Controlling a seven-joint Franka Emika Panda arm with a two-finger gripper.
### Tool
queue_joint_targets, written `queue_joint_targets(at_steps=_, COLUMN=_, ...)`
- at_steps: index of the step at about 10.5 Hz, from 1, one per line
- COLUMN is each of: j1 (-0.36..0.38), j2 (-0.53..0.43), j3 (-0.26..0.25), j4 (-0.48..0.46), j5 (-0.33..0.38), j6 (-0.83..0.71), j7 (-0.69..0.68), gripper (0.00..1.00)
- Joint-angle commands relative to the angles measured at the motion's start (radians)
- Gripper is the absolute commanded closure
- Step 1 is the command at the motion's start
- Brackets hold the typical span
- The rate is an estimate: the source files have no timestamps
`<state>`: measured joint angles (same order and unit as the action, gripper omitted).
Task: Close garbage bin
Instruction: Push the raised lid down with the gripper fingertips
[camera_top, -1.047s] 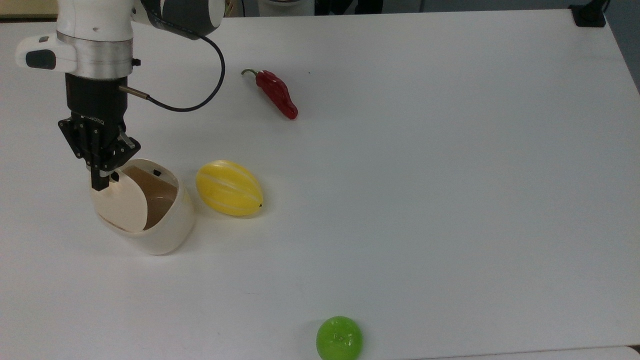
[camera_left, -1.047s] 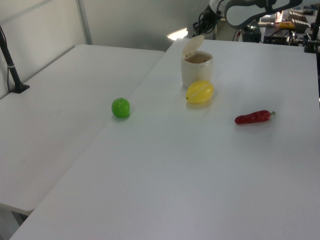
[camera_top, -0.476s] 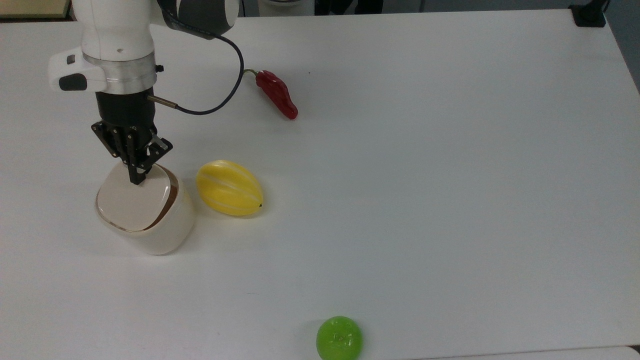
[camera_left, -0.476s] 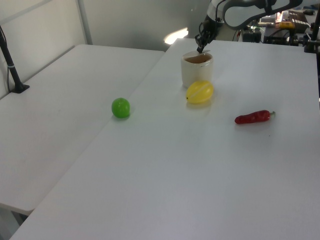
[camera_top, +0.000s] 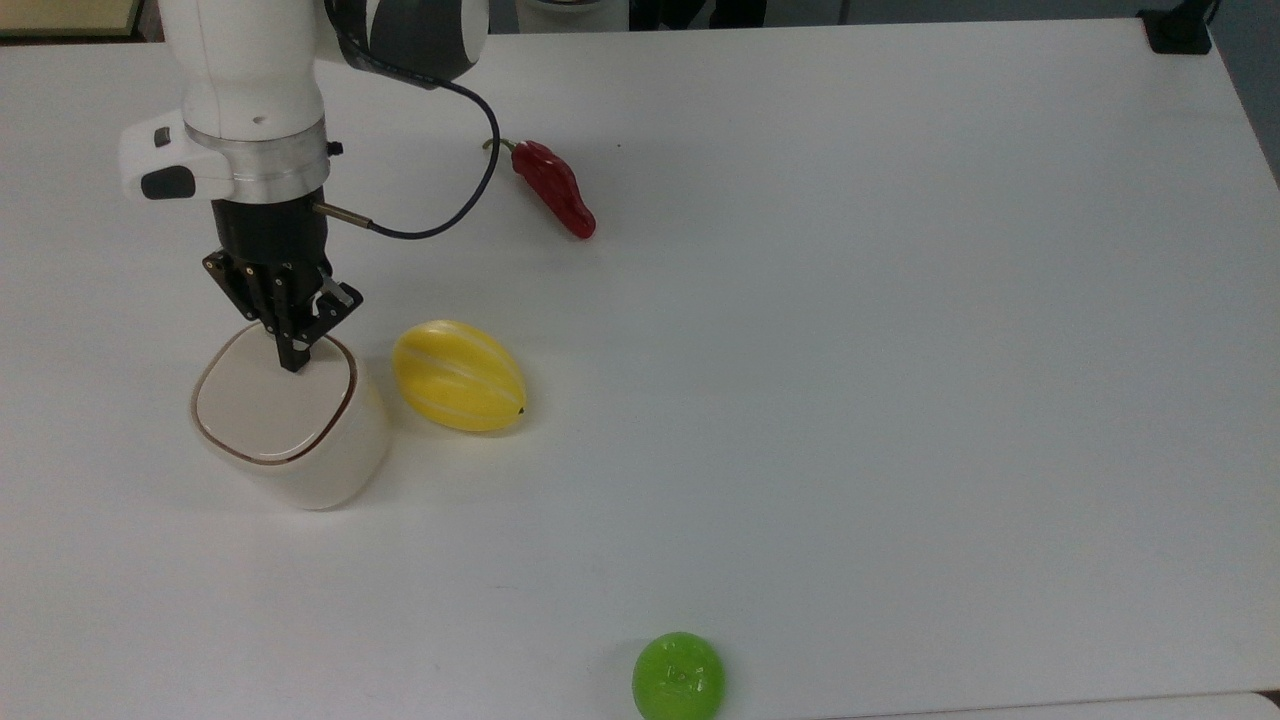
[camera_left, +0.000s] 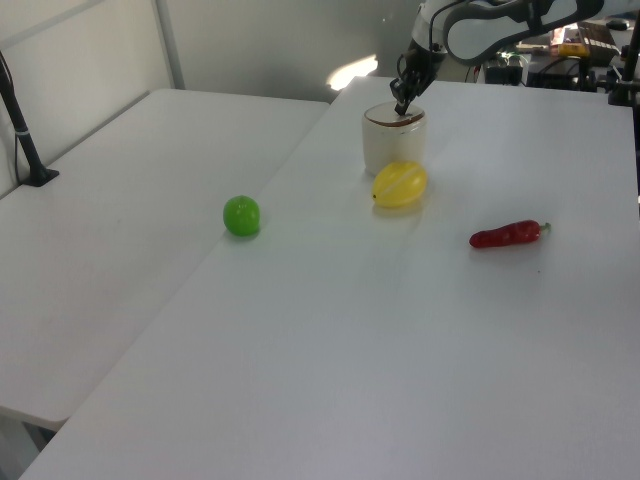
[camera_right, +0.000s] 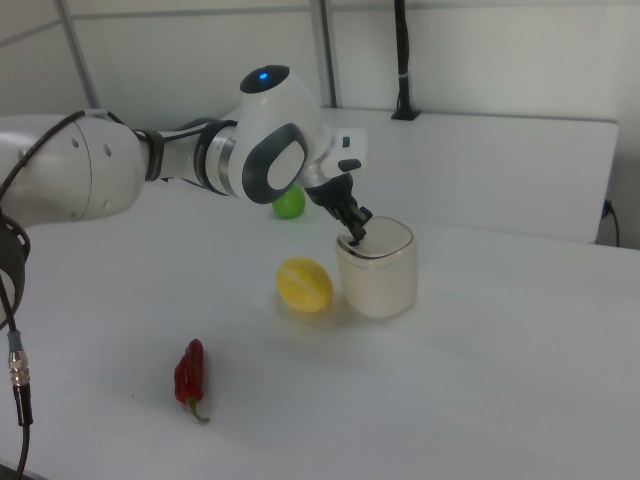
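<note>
Lid dropped flat, rounded-square garbage bin shut

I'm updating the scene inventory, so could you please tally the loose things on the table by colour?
Yellow: 1, the melon
Red: 1, the chili pepper
Green: 1, the round fruit
Cream-white: 1, the garbage bin, lid down
Total: 4

I see my arm with white glossy shells and dark grey joint covers. A silver ring sits above the black wrist. A thin black cable loops from a small plug. The tool is black, with narrow fingers. A blue light glows on one joint.
</note>
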<state>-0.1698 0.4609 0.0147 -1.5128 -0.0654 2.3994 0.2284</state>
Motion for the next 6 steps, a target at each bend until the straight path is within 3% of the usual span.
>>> queue_joint_targets(at_steps=1, j1=0.001, j2=0.002, j3=-0.006, j4=-0.029, j5=-0.005, j6=-0.023, j7=-0.018, gripper=1.00)
queue_joint_targets(at_steps=6, j1=0.000, j2=0.019, j3=-0.007, j4=-0.029, j5=-0.011, j6=-0.022, j7=-0.018, gripper=1.00)
